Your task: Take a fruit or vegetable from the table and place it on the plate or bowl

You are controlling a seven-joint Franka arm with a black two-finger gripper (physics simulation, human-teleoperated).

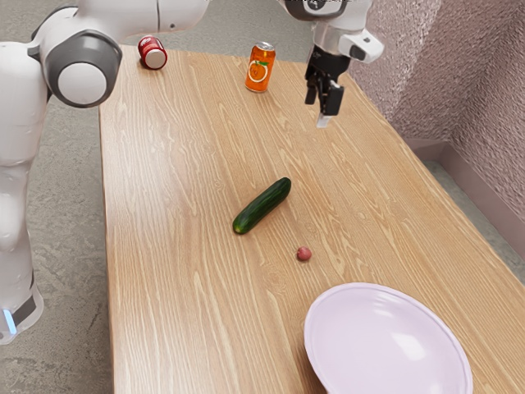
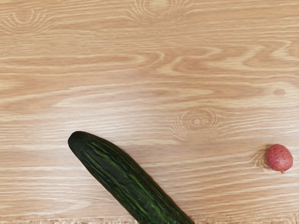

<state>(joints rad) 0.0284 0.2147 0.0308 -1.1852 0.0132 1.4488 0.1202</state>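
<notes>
Hovering over table (image 1: 180, 271), gripper (image 1: 324, 105) spread and empty, exterior view giving plate (image 1: 385, 345), wrist view cucumber (image 2: 126, 182) ridges.

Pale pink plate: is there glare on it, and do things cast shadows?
Exterior view: the pale pink round plate has a soft sheen near its middle; the dark green cucumber casts a thin shadow. Wrist view: a faint shadow beside the small red fruit.

Found cucumber (image 1: 262, 205) flat on table (image 1: 180, 164); noted red fruit (image 1: 304, 254) near it, plate (image 1: 385, 345) farther that way, orange can (image 1: 260, 67) and red can (image 1: 152, 52) well beyond it, gripper (image 1: 326, 107) raised beyond it, fingers (image 1: 332, 97) parted.
</notes>
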